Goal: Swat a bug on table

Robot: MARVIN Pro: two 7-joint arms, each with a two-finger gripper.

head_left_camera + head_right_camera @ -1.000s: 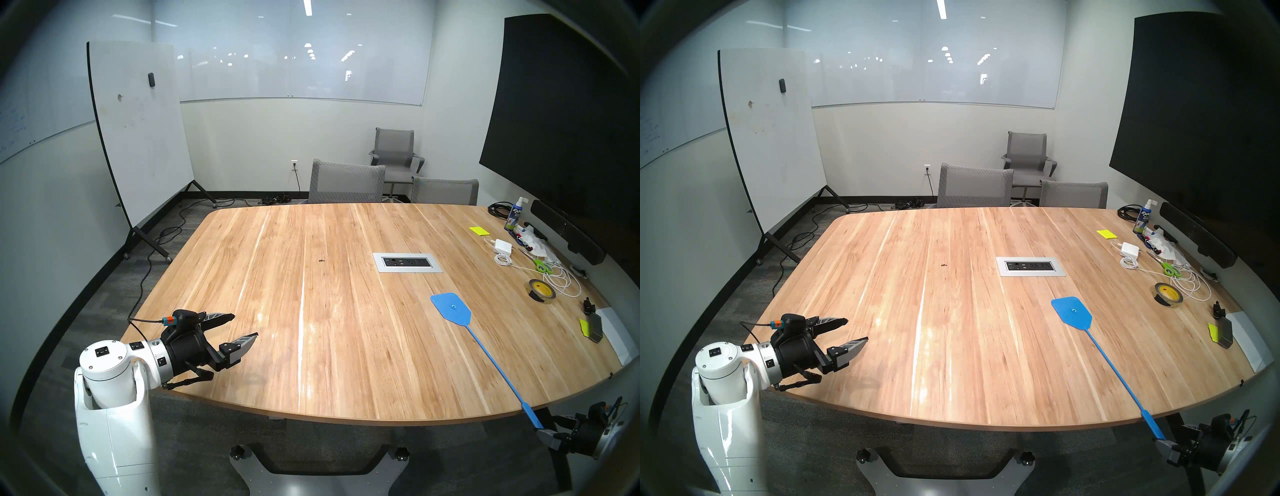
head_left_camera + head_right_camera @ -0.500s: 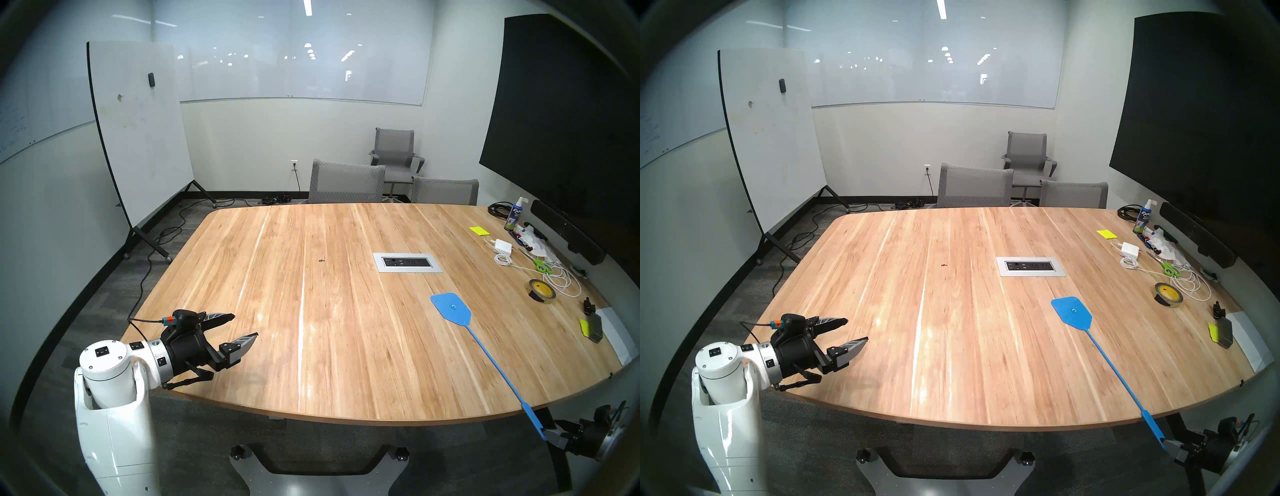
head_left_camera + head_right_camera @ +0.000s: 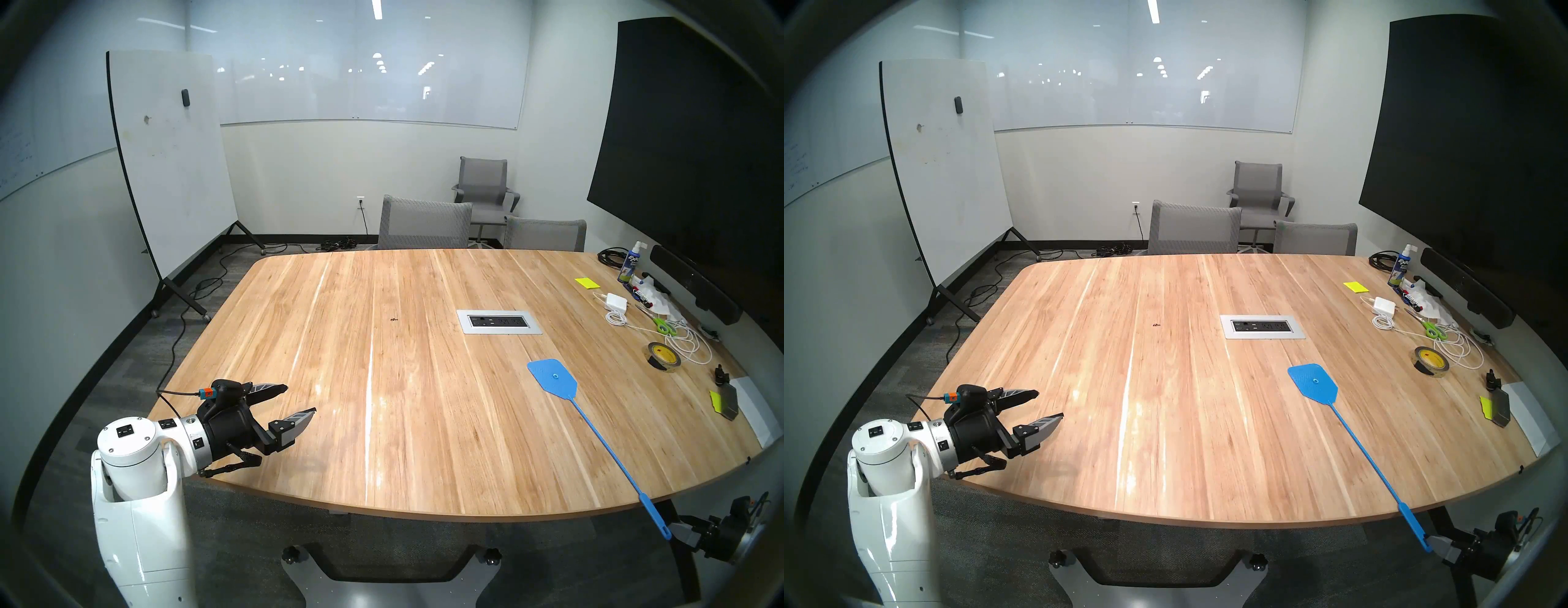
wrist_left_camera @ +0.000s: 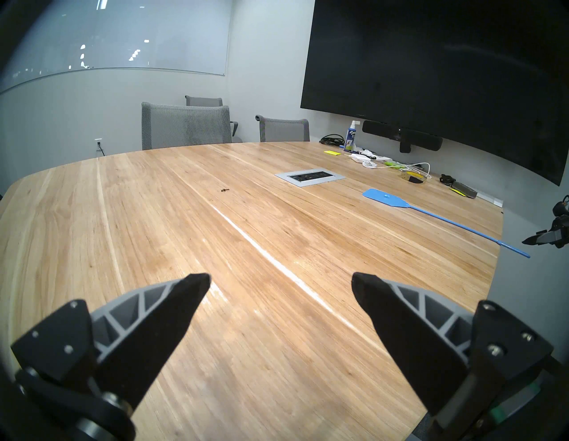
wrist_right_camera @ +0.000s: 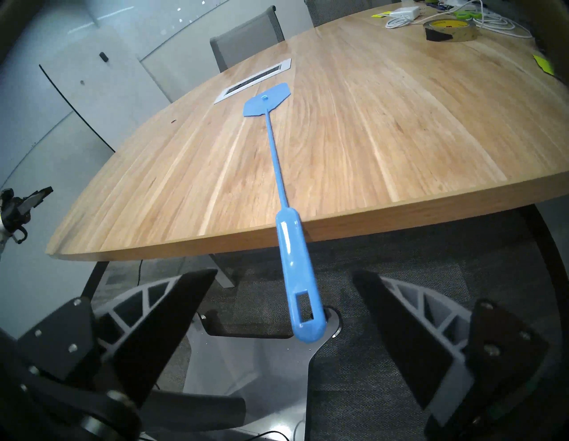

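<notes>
- The bug (image 3: 394,319), a tiny dark speck, sits mid-table on the light-wood plank table (image 3: 424,424), left of the silver outlet panel (image 3: 499,322).
- The blue plastic swatter (image 5: 294,246) lies near right, handle overhanging the near edge.
- The right gripper (image 5: 281,278), wide open and empty, flanks that handle; the left gripper (image 3: 292,403) is open and empty too.
- Pickup is in hand; next, close on the handle.

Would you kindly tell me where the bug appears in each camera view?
Head stereo left: bug, centre, left of the outlet panel.
Head stereo right: bug, left of the panel.
Left wrist, upper middle, left of the panel.
Right wrist, upper left, left of the panel.
</notes>
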